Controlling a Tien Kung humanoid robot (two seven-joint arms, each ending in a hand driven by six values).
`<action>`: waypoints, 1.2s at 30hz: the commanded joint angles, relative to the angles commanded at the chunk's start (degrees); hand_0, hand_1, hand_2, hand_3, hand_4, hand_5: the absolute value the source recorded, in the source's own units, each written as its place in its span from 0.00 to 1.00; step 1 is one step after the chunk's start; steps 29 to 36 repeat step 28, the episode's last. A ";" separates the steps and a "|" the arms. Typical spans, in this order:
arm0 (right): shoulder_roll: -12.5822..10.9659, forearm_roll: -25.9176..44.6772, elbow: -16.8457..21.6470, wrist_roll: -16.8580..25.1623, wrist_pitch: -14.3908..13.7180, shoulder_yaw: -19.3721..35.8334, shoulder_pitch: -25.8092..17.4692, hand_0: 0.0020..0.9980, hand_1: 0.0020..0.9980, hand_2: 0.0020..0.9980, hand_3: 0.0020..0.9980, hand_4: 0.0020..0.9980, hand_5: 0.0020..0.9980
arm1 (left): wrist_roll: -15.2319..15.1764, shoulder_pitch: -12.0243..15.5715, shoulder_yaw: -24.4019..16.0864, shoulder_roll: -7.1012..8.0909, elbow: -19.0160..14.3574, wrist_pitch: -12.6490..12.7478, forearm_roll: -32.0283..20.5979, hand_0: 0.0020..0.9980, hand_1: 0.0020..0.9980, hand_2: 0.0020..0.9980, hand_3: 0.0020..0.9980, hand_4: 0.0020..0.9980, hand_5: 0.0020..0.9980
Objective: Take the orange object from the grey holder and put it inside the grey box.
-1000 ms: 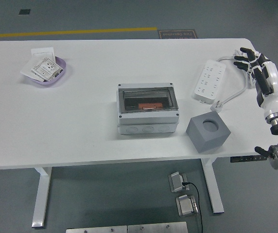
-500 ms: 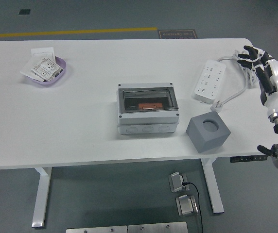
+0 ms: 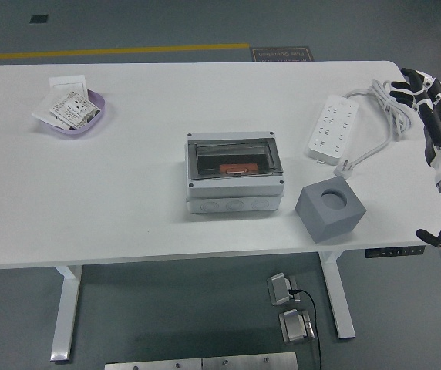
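Item: orange object lying inside the grey box; right hand standing clear at the table's right edge.

Nearest, the dark grey cube-shaped holder (image 3: 330,210) is sitting with its round socket empty. Just left of it, the light grey plastic box with a clear hinged lid (image 3: 234,171) is holding the flat orange object (image 3: 236,167) under that lid, so the placing appears done. Farther right, a white power strip with its cable (image 3: 332,127) is lying on the white table (image 3: 128,193); a lilac bowl of paper packets (image 3: 72,112) is resting far left. The black-and-white right hand (image 3: 425,96) is hovering beyond the table's right edge, fingers spread and holding nothing, well apart from the object. Judged best: retreating the hand clear of the cable.
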 joint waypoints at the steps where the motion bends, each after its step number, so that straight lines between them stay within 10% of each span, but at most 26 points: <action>1: -0.01 0.15 0.03 0.21 0.12 0.12 -0.03 0.78 0.66 0.68 0.76 1.00 0.84 | 0.00 -0.03 0.04 -0.04 -0.04 0.00 0.04 0.61 0.65 0.60 0.60 0.65 0.19; 36: 0.35 0.16 0.74 0.15 -0.36 2.04 -1.09 0.78 0.66 0.68 0.75 1.00 0.84 | 0.05 0.43 0.40 0.03 -0.09 -0.02 -1.23 0.61 0.65 0.60 0.61 0.65 0.19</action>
